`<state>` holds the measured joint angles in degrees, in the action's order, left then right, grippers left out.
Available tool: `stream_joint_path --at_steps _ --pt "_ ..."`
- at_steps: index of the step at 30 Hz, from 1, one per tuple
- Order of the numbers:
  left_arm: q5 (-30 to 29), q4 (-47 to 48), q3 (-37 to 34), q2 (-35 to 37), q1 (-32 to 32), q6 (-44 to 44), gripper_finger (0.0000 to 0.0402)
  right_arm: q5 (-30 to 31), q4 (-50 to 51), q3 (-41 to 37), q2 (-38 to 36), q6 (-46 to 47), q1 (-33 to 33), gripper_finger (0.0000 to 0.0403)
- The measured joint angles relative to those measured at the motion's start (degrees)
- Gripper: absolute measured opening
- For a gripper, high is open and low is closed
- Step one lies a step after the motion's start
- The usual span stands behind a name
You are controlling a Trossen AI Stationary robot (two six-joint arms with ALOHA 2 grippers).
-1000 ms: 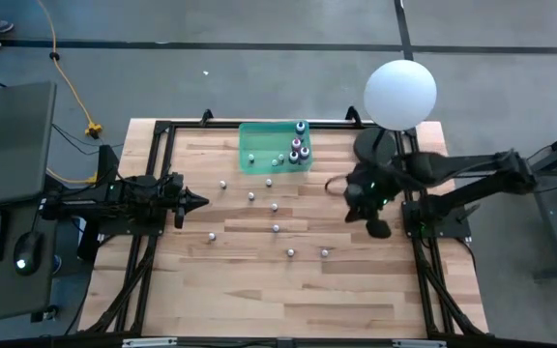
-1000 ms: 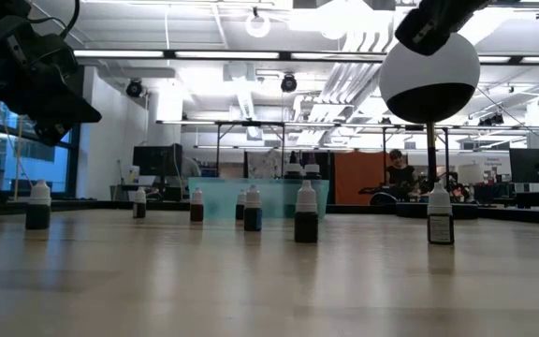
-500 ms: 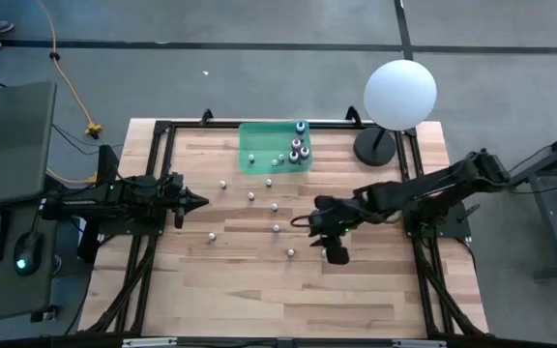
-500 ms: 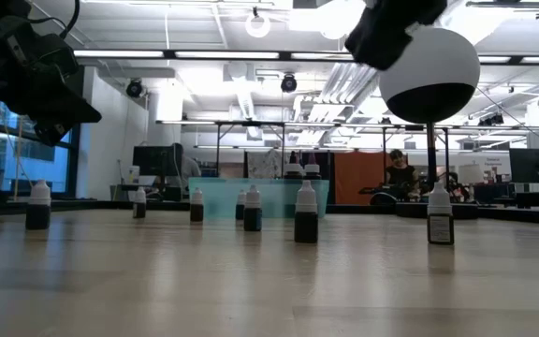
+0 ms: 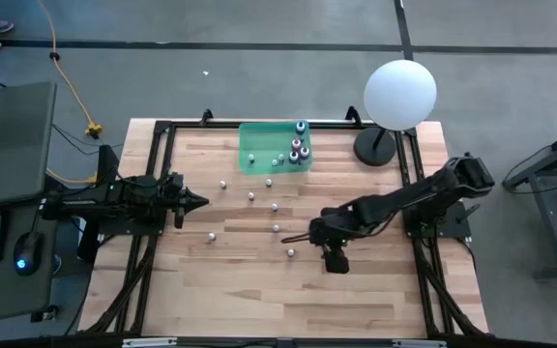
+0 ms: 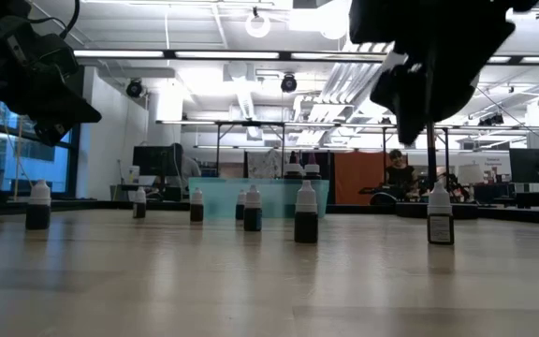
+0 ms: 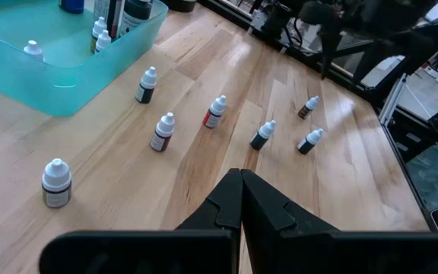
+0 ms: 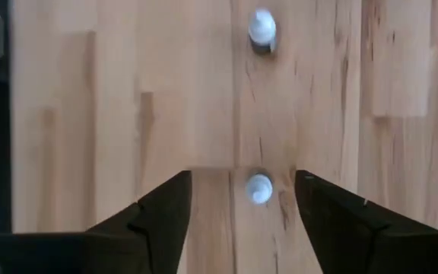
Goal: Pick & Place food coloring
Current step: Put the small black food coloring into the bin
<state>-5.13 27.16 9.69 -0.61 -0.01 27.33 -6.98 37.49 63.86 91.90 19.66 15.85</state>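
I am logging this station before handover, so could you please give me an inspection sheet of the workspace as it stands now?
Surface: wooden table, bare boards along the near side.
Job's things: several food coloring bottles stand in the green tray; loose bottles stand scattered mid-table.
Clutter: white globe lamp at the table's far right corner.
Grippers: right gripper open, straddling one loose bottle from above; left gripper shut, waiting at the left edge.
Cables: yellow cable on the floor.
Surroundings: keyboard and mouse on a side desk; a person sits far behind.
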Motion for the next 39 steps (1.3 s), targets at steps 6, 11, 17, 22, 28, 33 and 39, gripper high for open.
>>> stream_joint_path --at_steps 6,11,17,22,28,33,39 --pt "0.0 0.0 0.0 0.0 0.0 0.0 0.0 -0.2 2.0 0.0 3.5 0.1 0.3 0.0233" --pt "0.0 0.0 0.0 0.0 0.0 0.0 0.0 -0.6 2.1 0.0 5.2 0.9 0.3 0.0228" --pt "0.0 0.0 0.0 0.0 0.0 0.0 0.0 -0.5 1.5 0.0 6.9 0.9 0.3 0.0215" --pt "0.0 0.0 0.0 0.0 0.0 0.0 0.0 -0.4 1.4 0.0 7.8 0.8 0.3 0.0204" --pt "0.0 0.0 0.0 0.0 0.0 0.0 0.0 -0.2 1.1 0.0 9.2 0.9 0.3 0.019" --pt "0.0 0.0 0.0 0.0 0.0 0.0 0.0 0.7 0.6 0.0 9.5 0.9 0.3 0.0172" --pt "0.0 0.0 0.0 0.0 0.0 0.0 0.0 0.6 0.8 0.0 9.5 0.9 0.3 0.0144"
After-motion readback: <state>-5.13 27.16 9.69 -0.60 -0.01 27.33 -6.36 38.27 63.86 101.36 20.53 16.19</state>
